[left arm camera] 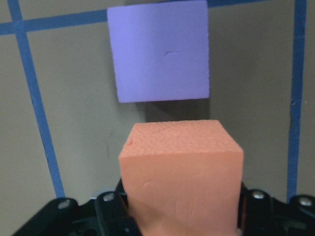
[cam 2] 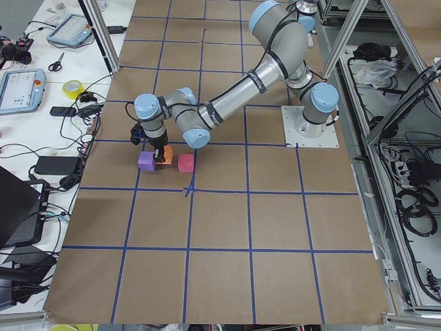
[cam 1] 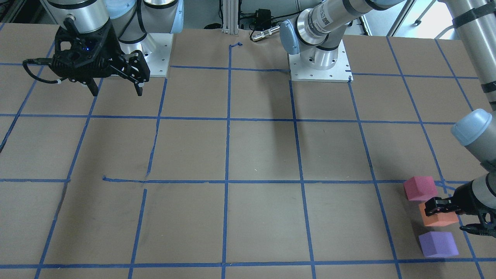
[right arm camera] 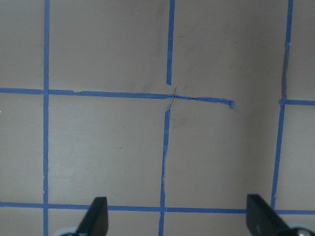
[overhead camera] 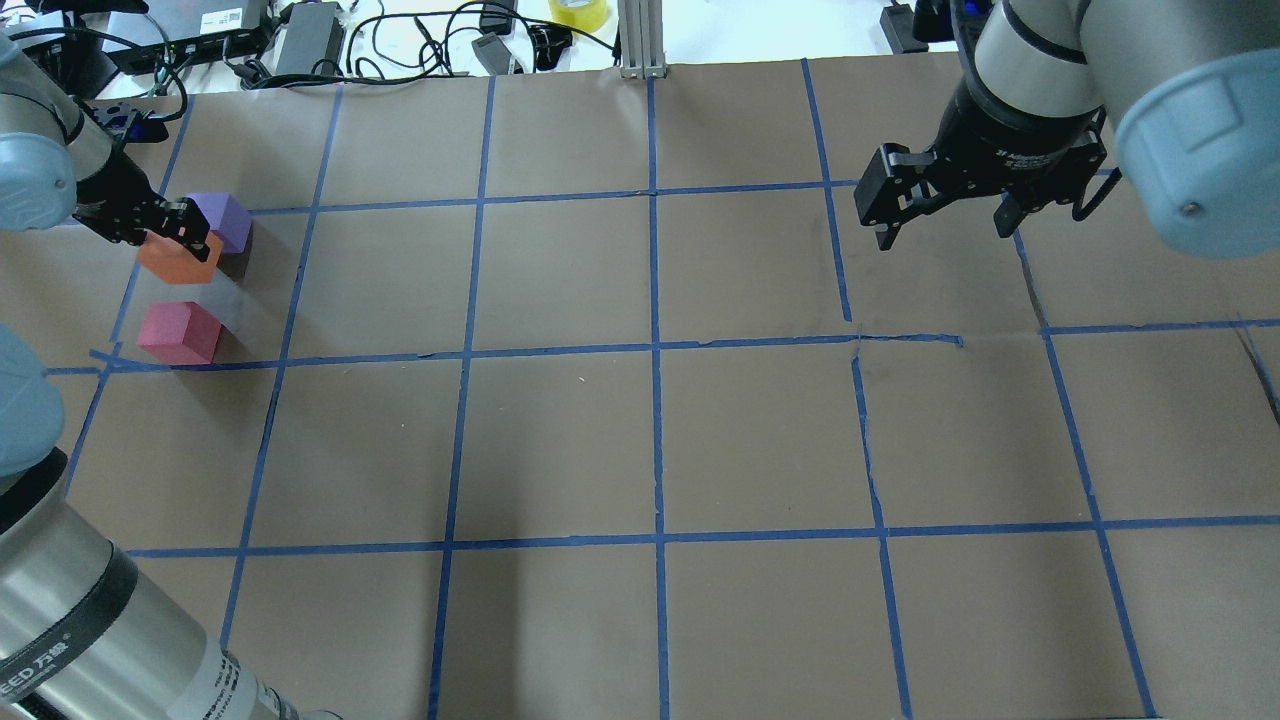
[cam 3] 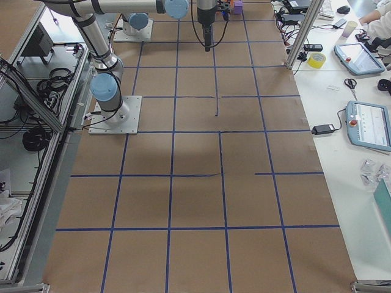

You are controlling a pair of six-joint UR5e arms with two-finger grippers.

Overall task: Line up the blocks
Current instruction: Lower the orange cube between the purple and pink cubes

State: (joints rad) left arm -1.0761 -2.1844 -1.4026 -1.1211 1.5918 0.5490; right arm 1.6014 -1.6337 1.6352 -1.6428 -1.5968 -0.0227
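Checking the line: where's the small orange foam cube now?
Overhead view, left edge: the orange foam cube is held in the left gripper, between the purple foam cube and the pinkish-red foam cube.

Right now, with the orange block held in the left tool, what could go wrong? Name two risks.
1. The orange block sits in the left tool close to the purple block; lowering it could nudge purple out of line.
2. The gap between purple and the pink block looks tight, so a skewed release might leave the row crooked.
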